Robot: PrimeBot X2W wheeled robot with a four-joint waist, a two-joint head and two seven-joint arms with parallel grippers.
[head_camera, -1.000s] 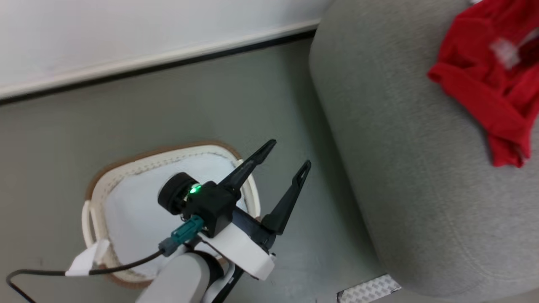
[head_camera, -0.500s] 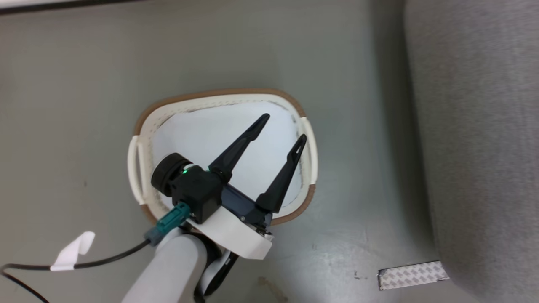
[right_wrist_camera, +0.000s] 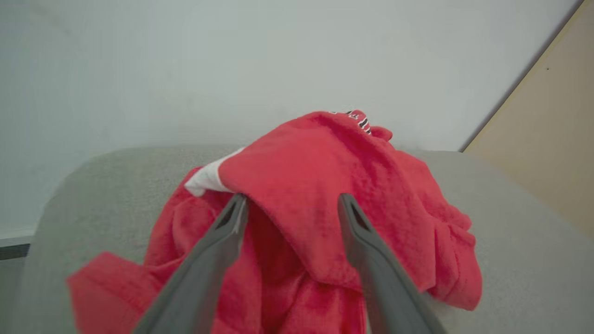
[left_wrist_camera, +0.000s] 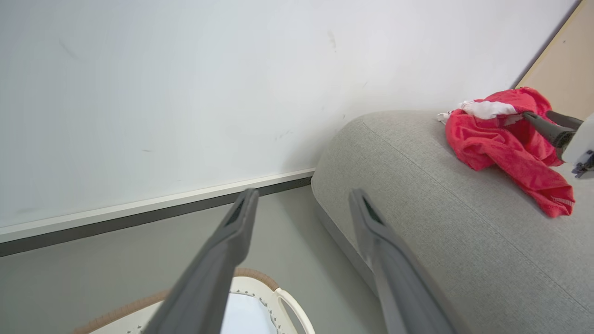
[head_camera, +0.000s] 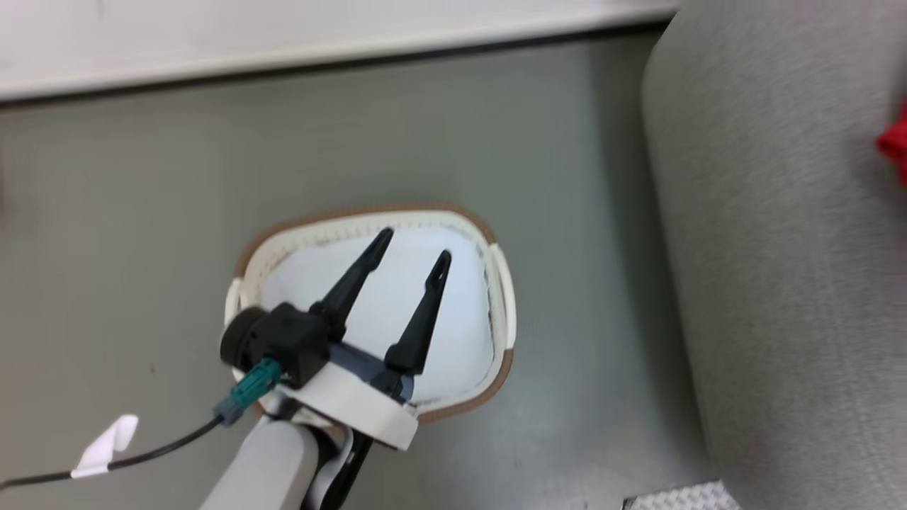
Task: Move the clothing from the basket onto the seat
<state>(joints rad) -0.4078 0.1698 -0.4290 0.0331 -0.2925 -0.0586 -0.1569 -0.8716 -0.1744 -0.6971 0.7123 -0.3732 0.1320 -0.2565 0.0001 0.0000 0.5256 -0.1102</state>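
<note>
Lying on the seat [left_wrist_camera: 441, 232] at three o'clock from the basket [head_camera: 368, 211], the clothing [right_wrist_camera: 325, 176] is flanked by the right tool [right_wrist_camera: 290, 202], spread wide with nothing gripped: a release is judged just made. The left tool [head_camera: 414, 244] is held open and empty over the basket's white pad [head_camera: 460, 333]; the task seems done.

Basket [head_camera: 368, 211]: is standing on the floor [head_camera: 142, 212], left of the seat [head_camera: 779, 283] and apart from it.
Pad [head_camera: 457, 319]: is lying in the basket.
Clothing [left_wrist_camera: 501, 144]: is lying on the seat, well apart from the basket.
Wall [left_wrist_camera: 185, 93]: is running behind the basket and the seat.
Left gripper [head_camera: 414, 244]: is hanging above the basket, over the pad.
Right gripper [right_wrist_camera: 292, 199]: is reaching over the seat, with its fingers lying either side of a fold of the clothing.
</note>
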